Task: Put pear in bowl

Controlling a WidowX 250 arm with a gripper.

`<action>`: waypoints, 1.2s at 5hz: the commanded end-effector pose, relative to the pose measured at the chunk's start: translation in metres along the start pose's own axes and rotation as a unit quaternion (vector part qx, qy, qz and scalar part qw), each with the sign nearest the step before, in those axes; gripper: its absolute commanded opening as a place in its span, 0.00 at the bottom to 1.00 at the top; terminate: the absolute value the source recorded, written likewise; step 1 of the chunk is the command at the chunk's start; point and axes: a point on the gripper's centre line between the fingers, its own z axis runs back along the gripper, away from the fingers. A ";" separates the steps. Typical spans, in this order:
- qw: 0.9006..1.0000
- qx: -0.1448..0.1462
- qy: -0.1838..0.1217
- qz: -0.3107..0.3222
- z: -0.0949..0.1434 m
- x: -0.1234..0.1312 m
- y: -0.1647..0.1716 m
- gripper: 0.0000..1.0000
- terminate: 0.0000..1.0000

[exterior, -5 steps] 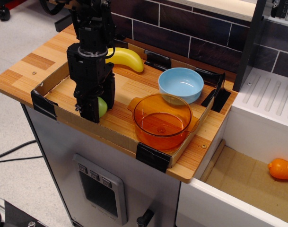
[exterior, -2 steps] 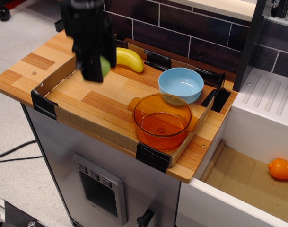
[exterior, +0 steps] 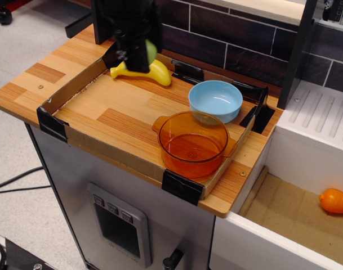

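Carry step in hand, by the look of it. Wooden counter (exterior: pixel 126 121) well below gripper (exterior: pixel 138 56). Orange pot (exterior: pixel 195 144) lower right of gripper, nearer camera. Bowl (exterior: pixel 215 100) right of gripper, empty. Banana (exterior: pixel 154 73) just under gripper. Gripper clamped on pear (exterior: pixel 151 50), raised clear of counter. Next, likely: travel right, centre over bowl rim, lower, release.

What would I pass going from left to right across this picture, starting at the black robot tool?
Black tool gripping the small green pear → yellow banana → light blue round bowl → orange pepper-like toy.
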 end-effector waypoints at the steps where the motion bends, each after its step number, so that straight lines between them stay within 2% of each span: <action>1: 0.998 -0.055 0.018 -0.023 0.011 -0.036 -0.028 0.00 0.00; 2: 0.998 -0.047 0.043 -0.015 0.006 -0.052 -0.039 0.00 0.00; 3: 0.998 -0.033 0.047 -0.026 -0.011 -0.070 -0.042 0.00 0.00; 4: 0.999 -0.028 0.032 -0.032 -0.035 -0.078 -0.043 0.00 0.00; 5: 0.997 -0.023 0.023 -0.066 -0.044 -0.078 -0.034 1.00 0.00; 6: 0.996 -0.039 0.028 -0.073 -0.040 -0.073 -0.027 1.00 0.00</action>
